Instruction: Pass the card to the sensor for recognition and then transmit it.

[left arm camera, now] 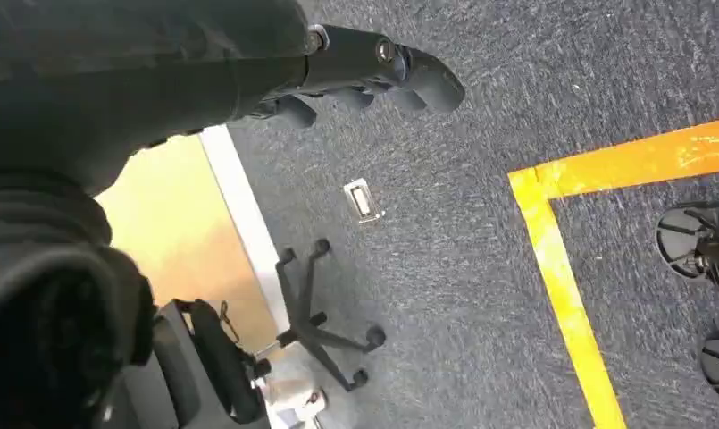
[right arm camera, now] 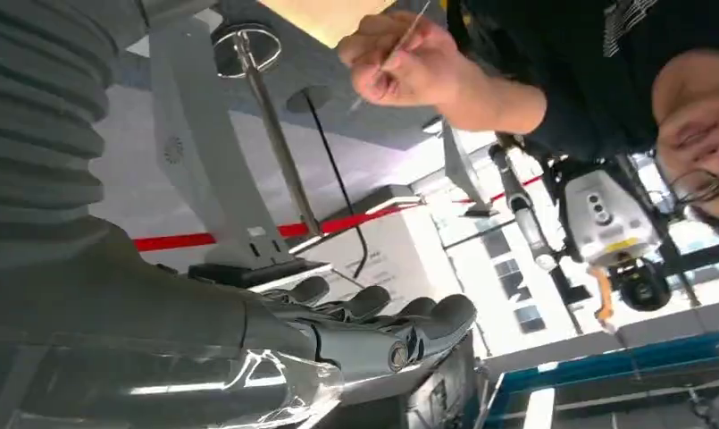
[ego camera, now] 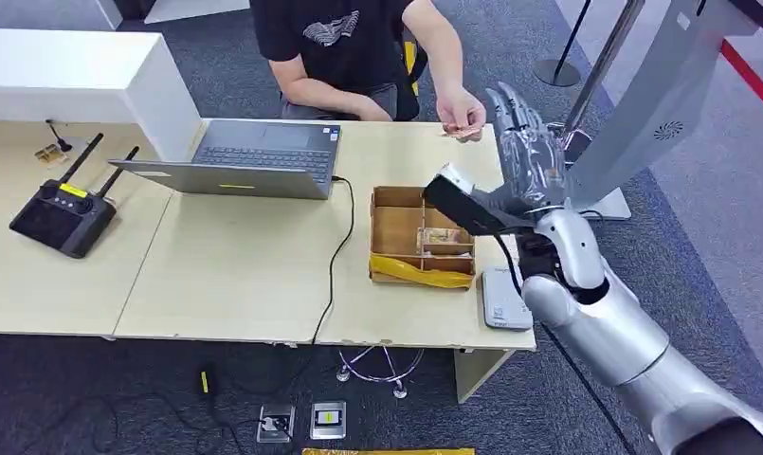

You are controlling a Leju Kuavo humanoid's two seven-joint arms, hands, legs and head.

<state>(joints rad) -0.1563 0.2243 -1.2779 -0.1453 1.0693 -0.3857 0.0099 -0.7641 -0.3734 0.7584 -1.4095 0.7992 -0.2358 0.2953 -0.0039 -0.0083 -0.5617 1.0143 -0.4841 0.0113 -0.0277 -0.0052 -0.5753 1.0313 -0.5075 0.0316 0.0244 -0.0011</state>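
Observation:
A person's hand (ego camera: 464,116) holds a small card (ego camera: 453,131) over the table's far right edge. The same card (right arm camera: 398,43) appears edge-on between that person's fingers in the right wrist view. My right hand (ego camera: 524,156) is raised just right of it, fingers stretched upward and apart, holding nothing. Its fingers (right arm camera: 382,317) lie apart from the card. The grey flat sensor (ego camera: 505,299) lies on the table's right front corner. My left hand (left arm camera: 373,67) hangs over the carpet with nothing in it.
A cardboard box (ego camera: 387,237) with several cards and a yellow strip stands beside the sensor. A laptop (ego camera: 254,156) with a black cable sits mid-table, a black controller (ego camera: 63,216) at the left. A silver stand (ego camera: 643,104) rises to the right.

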